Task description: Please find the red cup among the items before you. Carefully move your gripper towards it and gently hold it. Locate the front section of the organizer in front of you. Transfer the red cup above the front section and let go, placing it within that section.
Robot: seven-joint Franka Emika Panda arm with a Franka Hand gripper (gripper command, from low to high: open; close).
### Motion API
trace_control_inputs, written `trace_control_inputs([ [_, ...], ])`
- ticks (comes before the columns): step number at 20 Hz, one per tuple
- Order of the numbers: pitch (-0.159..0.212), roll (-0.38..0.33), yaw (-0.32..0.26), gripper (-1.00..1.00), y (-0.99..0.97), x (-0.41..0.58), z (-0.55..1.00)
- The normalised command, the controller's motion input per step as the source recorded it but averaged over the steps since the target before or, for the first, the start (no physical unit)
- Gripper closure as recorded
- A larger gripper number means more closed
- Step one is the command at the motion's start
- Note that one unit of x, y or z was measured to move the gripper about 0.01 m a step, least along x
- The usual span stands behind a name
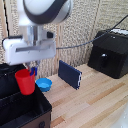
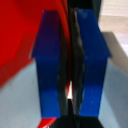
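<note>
Tool (image 1: 33, 71) clamped on rim of red cup (image 1: 25, 81); blue fingers (image 2: 92, 65) pressed close together in wrist view, thin red wall pinched between them. Cup hanging upright from tool, lifted clear, over the organizer (image 1: 22, 107) at the exterior view's left. Cup body above the black fabric wall near the organizer's far edge; which compartment lies directly beneath, cannot tell. Front section (image 1: 30, 117) toward the near corner, small brown tag (image 1: 42, 123) on outer wall. White arm (image 1: 37, 20) coming down from above, filling upper left of exterior view.

Blue bowl (image 1: 44, 84) on wooden bench (image 1: 95, 102), just beside the organizer and near the cup. Dark blue flat box (image 1: 69, 74) standing on edge, tilted, to the bowl's right in exterior view. Black boxy appliance (image 1: 110, 55) at far right, well apart, cable (image 1: 82, 45) running toward the arm.
</note>
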Motion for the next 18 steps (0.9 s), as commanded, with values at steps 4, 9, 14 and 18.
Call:
trace_control_inputs([
  [4, -0.079, -0.221, 0.129, 1.00, 0.25, 0.055, -0.53],
  [9, -0.192, -0.039, 0.152, -1.00, 0.02, 0.168, 0.03],
  [14, -0.249, 0.047, 0.114, -1.00, -0.31, 0.285, 0.40],
  [18, -0.273, 0.020, 0.079, -1.00, -0.38, 0.325, 0.39],
])
